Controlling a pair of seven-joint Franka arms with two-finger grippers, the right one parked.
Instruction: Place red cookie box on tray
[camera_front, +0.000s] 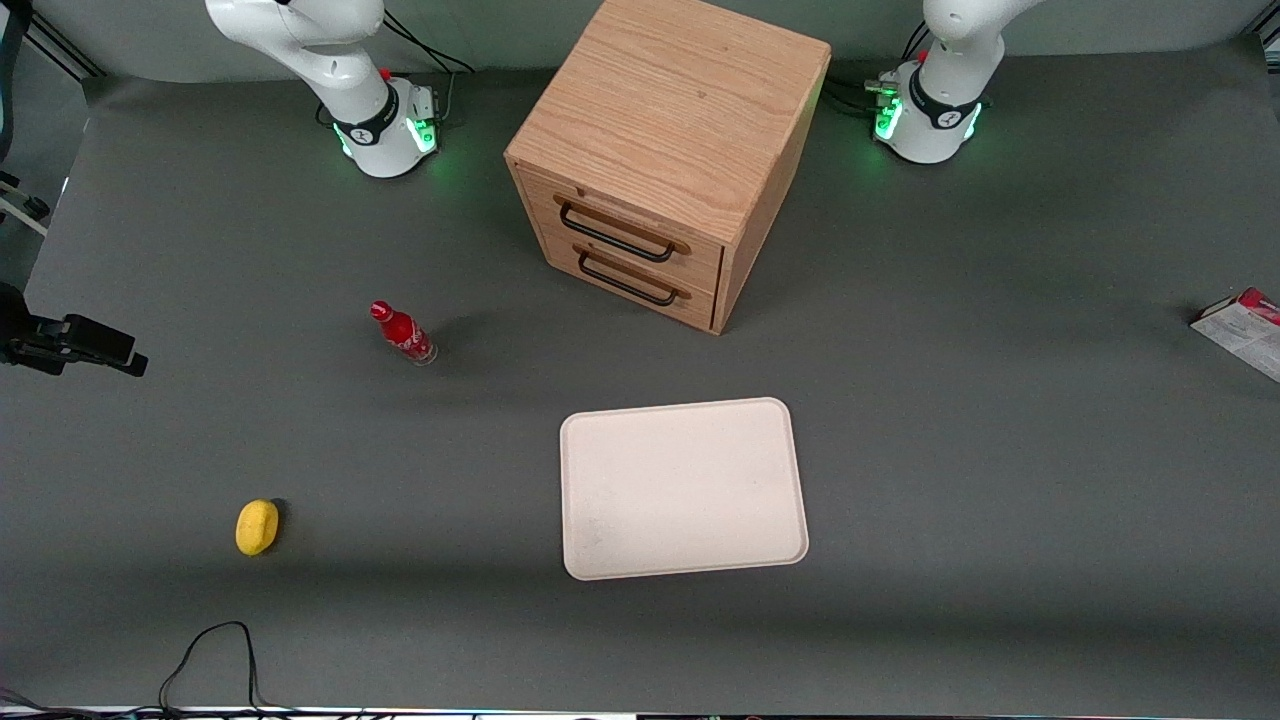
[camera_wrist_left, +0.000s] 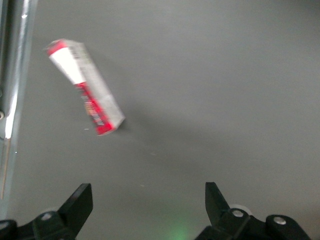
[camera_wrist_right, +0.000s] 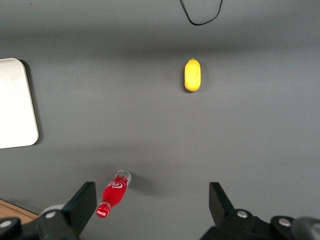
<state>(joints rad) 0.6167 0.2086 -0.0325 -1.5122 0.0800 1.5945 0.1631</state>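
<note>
Wide apart and holding nothing, the claw (camera_wrist_left: 148, 207) hangs above bare grey counter (camera_wrist_left: 225, 100), its two dark fingers (camera_wrist_left: 77, 202) touching no object; it shows only in the left wrist view, since the front view catches just the working arm's base.

Ahead of the fingers lies the red cookie box (camera_wrist_left: 85, 92), flat on the counter and apart from the claw. Its long axis runs on a diagonal across that view — one end white with a red edge, the end nearer the claw red. In the front view only a corner of the box (camera_front: 1243, 328) shows, at the working arm's end of the counter, cut off by the frame edge.

That front view alone shows how far the box sits from the tray (camera_front: 683, 489) — well apart. The tray lies flat in front of the wooden cabinet (camera_front: 665, 150), nearer the front camera. A small red bottle (camera_front: 402, 333) and a yellow object (camera_front: 257, 526) lie toward the parked arm's end.
</note>
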